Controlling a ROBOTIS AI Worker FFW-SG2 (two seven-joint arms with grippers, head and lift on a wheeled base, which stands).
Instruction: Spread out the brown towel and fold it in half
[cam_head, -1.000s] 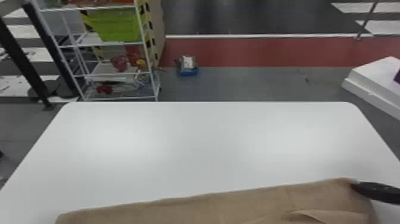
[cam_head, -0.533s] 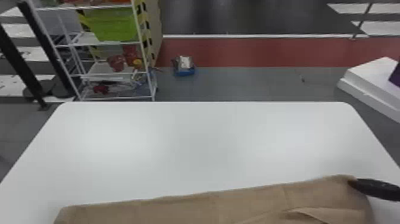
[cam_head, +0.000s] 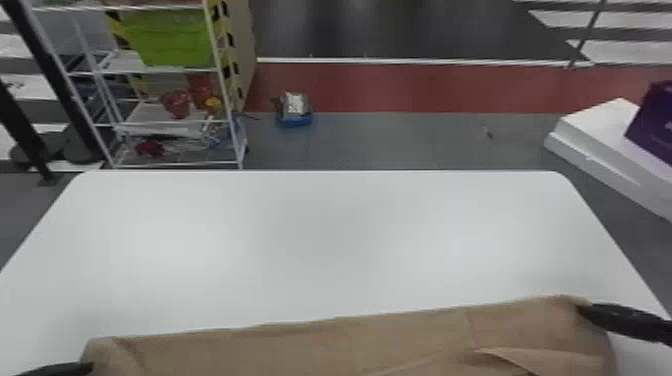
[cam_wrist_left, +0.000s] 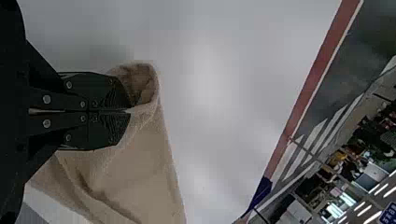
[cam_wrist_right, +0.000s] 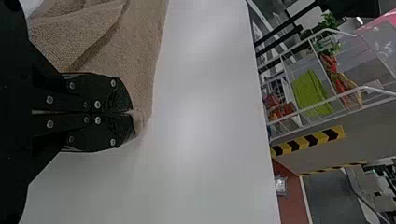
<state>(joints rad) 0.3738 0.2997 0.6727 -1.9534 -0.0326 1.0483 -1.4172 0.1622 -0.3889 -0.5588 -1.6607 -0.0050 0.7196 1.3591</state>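
At six o'clock on the counter (cam_head: 325, 240), the brown towel (cam_head: 300, 350) had its ends pinched in my closed left tool (cam_wrist_left: 130, 111) at eight and closed right tool (cam_wrist_right: 133, 112) at four, wanting, I judged, a level, even pull.

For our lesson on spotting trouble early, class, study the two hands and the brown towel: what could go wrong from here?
The right hand pinches only the edge of the brown towel at its fingertips, so that corner might slip free. A loose flap lies near that end and could get trapped as a crease. At the left hand the corner is curled over, so it may fold unevenly.
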